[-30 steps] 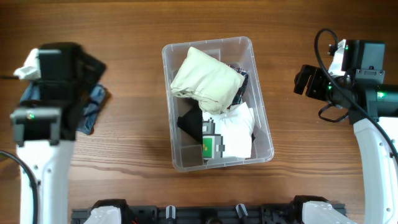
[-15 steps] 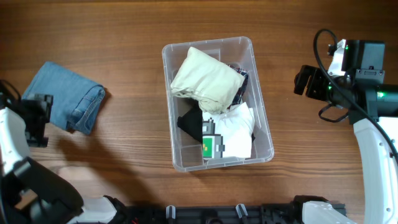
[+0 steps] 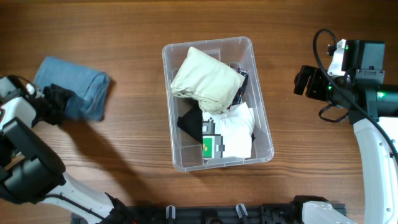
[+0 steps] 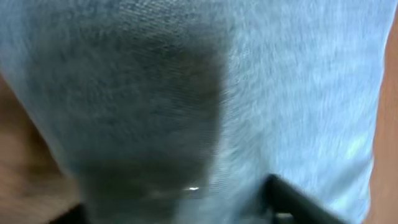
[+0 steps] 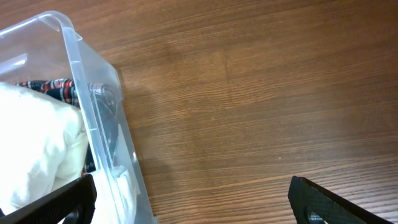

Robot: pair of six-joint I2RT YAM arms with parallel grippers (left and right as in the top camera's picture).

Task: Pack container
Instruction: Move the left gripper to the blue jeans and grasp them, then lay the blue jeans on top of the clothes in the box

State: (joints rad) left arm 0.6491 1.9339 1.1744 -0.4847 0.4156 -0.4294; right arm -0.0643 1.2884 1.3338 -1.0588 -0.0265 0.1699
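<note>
The container (image 3: 264, 118) is a clear plastic bin at the table's middle. It holds a cream garment (image 3: 205, 79), a white garment with a green print (image 3: 227, 134), a black piece (image 3: 188, 121) and plaid cloth (image 3: 240, 78). Folded blue jeans (image 3: 81, 84) lie on the table at the far left. My left gripper (image 3: 53, 102) sits at the jeans' left edge; in its blurred wrist view denim (image 4: 249, 81) fills the frame between the spread fingers (image 4: 180, 208). My right gripper (image 3: 303, 81) hangs open and empty to the right of the container; its wrist view shows the fingers (image 5: 189, 193) and the container's rim (image 5: 81, 68).
Bare wooden table (image 3: 124, 37) lies between the jeans and the container, and to the container's right (image 5: 261, 93). A black rail (image 3: 205, 214) runs along the front edge.
My left arm swung down to the jeans' left edge. The jeans shifted and turned slightly. The right arm and the container have not moved.
</note>
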